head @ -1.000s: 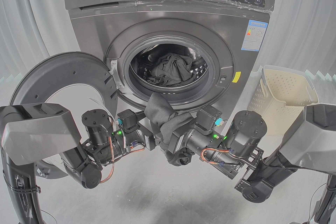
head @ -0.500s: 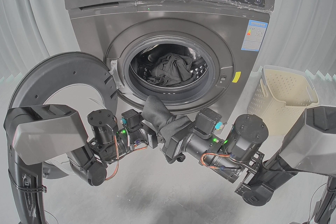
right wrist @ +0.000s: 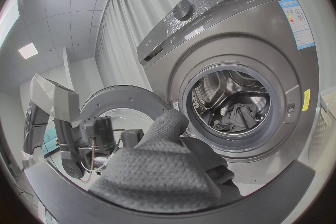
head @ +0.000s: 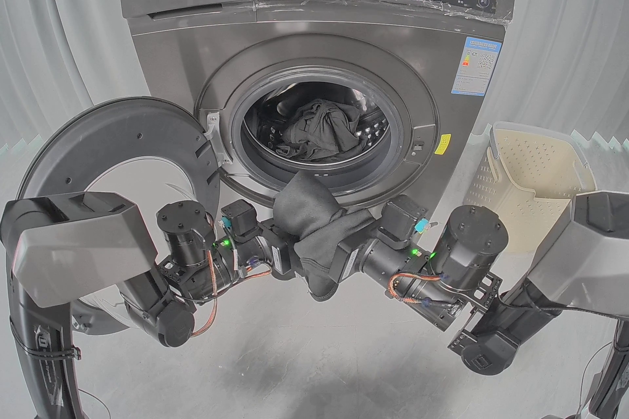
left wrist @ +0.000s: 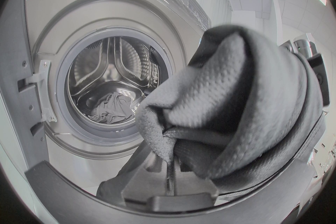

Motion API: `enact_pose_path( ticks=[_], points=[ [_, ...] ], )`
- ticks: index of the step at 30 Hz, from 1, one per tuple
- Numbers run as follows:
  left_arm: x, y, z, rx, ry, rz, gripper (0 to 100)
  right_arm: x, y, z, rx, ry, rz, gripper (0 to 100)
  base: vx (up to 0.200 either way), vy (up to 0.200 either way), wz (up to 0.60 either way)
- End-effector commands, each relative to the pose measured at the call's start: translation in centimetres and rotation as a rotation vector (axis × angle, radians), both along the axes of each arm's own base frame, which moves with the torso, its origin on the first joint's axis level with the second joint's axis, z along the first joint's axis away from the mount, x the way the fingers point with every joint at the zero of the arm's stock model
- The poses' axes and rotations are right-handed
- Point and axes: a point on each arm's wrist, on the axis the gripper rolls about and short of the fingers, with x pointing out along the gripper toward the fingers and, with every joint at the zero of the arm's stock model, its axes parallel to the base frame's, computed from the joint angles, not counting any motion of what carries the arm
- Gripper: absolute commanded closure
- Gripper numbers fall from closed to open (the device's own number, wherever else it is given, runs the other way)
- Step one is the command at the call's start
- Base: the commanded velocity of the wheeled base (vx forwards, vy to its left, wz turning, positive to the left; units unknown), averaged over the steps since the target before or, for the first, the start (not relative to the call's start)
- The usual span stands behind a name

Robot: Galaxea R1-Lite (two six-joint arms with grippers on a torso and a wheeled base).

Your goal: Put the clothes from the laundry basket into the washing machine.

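A dark grey knit garment [head: 314, 220] hangs bunched between my two grippers, just below the front rim of the washing machine's open drum [head: 314, 126]. My left gripper [head: 291, 253] is shut on its lower fold, and the pinched cloth shows in the left wrist view at the gripper [left wrist: 169, 172]. My right gripper [head: 327, 260] holds the same garment [right wrist: 164, 168] from the other side, largely covered by the fabric. A black garment [head: 321, 129] lies inside the drum, where the wrist views show this black garment [right wrist: 238, 118] too.
The round door [head: 118, 145] is swung fully open to the left of the machine, close behind my left arm. A cream perforated laundry basket [head: 531, 178] stands on the floor to the right of the machine. Bare grey floor lies under the arms.
My left gripper has closed on the grey garment. Its hanging lower end has been drawn up, and the right wrist has shifted a little to the right.
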Motion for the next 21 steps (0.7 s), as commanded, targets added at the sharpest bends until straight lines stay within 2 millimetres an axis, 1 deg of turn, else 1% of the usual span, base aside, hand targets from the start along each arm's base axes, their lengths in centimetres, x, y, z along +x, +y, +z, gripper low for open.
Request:
enact_pose_path(
  ticks=[1,3,5,12,13,14,15,19,21],
  points=[
    [-0.5,0.4,1.6,-0.019,-0.029,0.015,100,0.1,-0.7,-0.3,-0.013,0.015,-0.022,100,0.0,0.0,0.0],
    [-0.6,0.5,2.1,-0.038,-0.029,0.032,100,0.0,-1.3,-1.0,-0.04,0.041,-0.051,100,0.0,0.0,0.0],
    [-0.7,0.8,2.6,-0.051,-0.032,0.043,100,-0.2,-1.5,-1.5,-0.054,0.057,-0.061,100,0.0,0.0,0.0],
    [-1.2,1.0,2.8,-0.049,-0.028,0.043,100,-0.2,-1.5,-1.5,-0.051,0.058,-0.063,100,0.0,0.0,0.0],
    [-1.4,1.1,2.6,-0.044,-0.02,0.051,100,-0.3,-1.6,-1.5,-0.054,0.059,-0.06,0,0.0,0.0,0.0],
    [-1.4,1.1,2.6,-0.043,-0.018,0.053,100,-0.3,-1.6,-1.5,-0.054,0.059,-0.06,0,0.0,0.0,0.0],
    [-1.6,1.3,2.5,-0.035,-0.012,0.064,100,-0.6,-1.8,-1.9,-0.069,0.074,-0.058,0,0.0,0.0,0.0],
    [-3.4,2.2,3.7,-0.042,-0.01,0.073,100,-3.8,-4.4,-4.2,-0.201,0.18,-0.034,0,0.0,0.0,0.0],
    [-3.9,2.7,4.4,-0.048,-0.02,0.077,100,-5.1,-5.5,-5.6,-0.264,0.236,-0.025,0,0.0,0.0,0.0]
  ],
)
